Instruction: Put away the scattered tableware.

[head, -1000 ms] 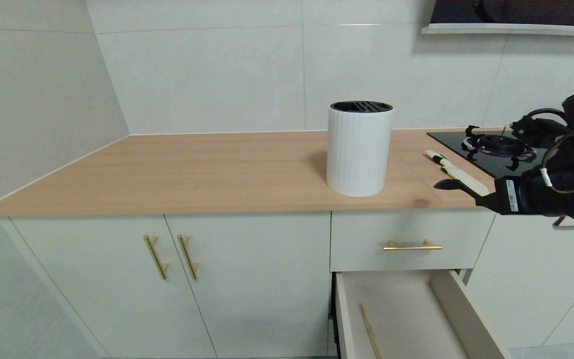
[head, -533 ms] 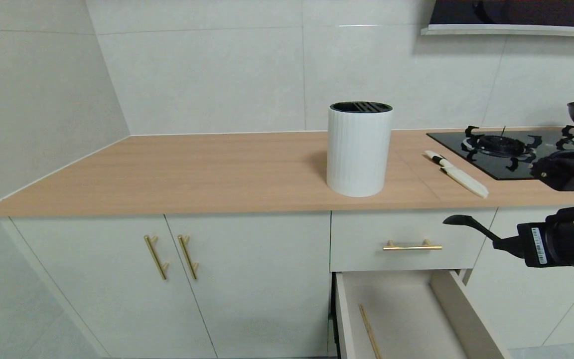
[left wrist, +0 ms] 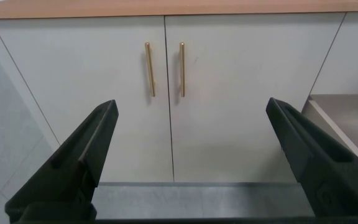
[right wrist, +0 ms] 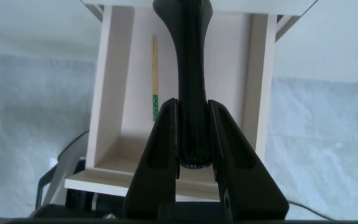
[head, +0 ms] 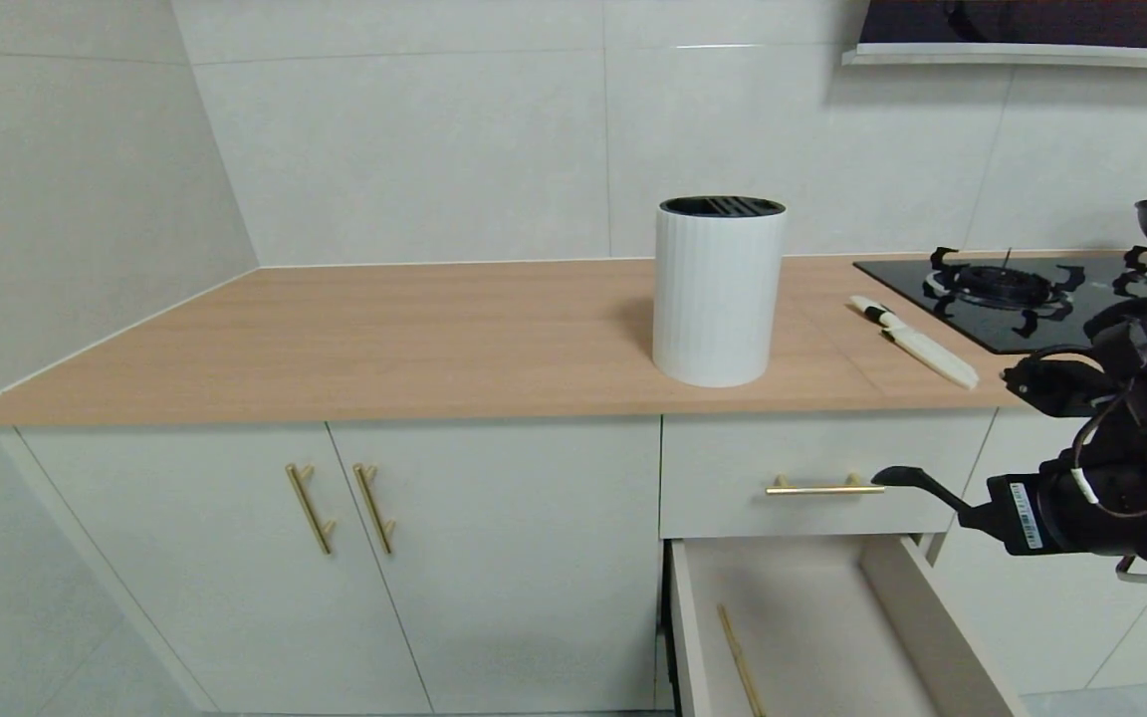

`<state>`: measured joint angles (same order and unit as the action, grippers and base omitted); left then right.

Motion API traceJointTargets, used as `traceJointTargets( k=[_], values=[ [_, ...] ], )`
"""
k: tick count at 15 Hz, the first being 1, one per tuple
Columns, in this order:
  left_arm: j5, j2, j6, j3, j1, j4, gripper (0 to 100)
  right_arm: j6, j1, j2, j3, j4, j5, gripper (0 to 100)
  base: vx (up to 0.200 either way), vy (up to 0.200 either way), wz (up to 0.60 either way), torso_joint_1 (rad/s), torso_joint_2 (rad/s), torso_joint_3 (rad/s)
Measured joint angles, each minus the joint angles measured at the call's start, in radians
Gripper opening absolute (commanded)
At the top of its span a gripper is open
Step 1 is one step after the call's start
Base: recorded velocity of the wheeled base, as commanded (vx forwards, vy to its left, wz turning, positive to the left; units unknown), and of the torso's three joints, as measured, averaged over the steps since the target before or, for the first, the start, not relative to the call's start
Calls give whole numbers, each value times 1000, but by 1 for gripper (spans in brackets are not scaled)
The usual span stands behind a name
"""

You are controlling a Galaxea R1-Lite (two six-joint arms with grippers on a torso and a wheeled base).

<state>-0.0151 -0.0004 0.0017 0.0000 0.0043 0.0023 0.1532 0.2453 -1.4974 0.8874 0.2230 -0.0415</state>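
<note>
Right gripper [head: 982, 518], jaws clamped on one end of a black utensil [head: 917, 482]. The utensil juts leftward above the right wall of the open drawer [head: 932, 637], its tip just beside the upper handle [head: 822, 488]. Chopsticks [head: 738, 662] lie in the drawer. A knife [head: 917, 344] lies on the counter [head: 384, 339], right of the white block [head: 718, 294]. Left gripper [left wrist: 191, 124], jaws wide apart, faces the cabinet doors [left wrist: 229, 93]. Risks: the tip may catch the handle on descent, and if released this far right the utensil may strike the wall and fall outside.

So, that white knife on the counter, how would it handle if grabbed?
The knife lies flat and thin on the counter, so it is probably awkward to pinch. It looks rigid and light; its smooth surface may slip.
</note>
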Motion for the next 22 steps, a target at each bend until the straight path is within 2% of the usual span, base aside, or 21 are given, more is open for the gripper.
traceJointTargets(
  k=[11,19,22],
  values=[
    [0,0,0,0,0,0,100,-3,5,-69,-12,0,0,0,0,0,0,-135,444,304],
    [0,0,0,0,0,0,100,-3,9,-92,-13,-4,0,0,0,0,0,-11,53,41],
    [0,0,0,0,0,0,100,-4,12,-139,-33,-93,0,0,0,0,0,0,0,0]
  ],
)
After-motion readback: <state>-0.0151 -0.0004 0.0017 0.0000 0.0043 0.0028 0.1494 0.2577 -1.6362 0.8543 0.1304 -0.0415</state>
